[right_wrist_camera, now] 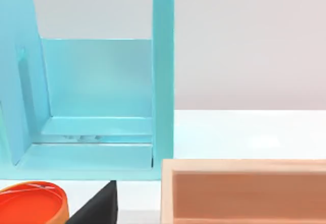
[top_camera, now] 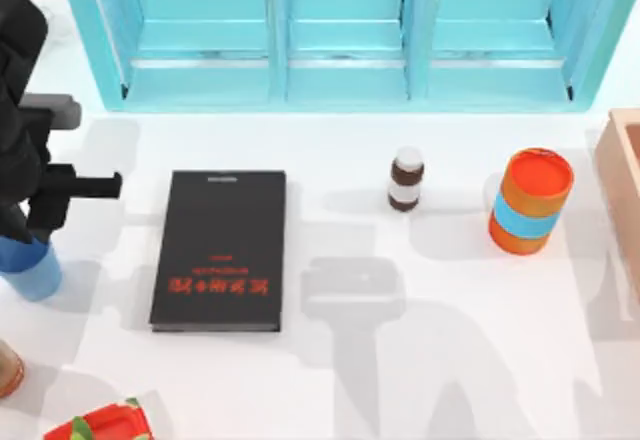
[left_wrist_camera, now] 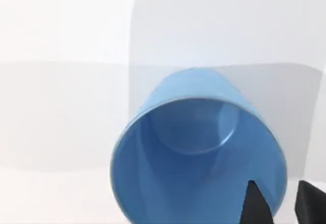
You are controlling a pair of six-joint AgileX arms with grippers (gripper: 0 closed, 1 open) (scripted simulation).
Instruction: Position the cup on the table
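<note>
Top view, cup [top_camera: 30, 268] under left gripper [top_camera: 35, 222]

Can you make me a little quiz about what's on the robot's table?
1. True or false: the cup stands at the top view's left edge of the table, under the left gripper.
2. What lies between the book and the orange canister?
A. a small brown-and-white bottle
B. a spoon
C. a plate
3. Fill in: the lettering on the black book is ____.

Key:
1. True; the left wrist view looks down into the cup, with one fingertip inside the rim.
2. A, the bottle.
3. Red.
</note>
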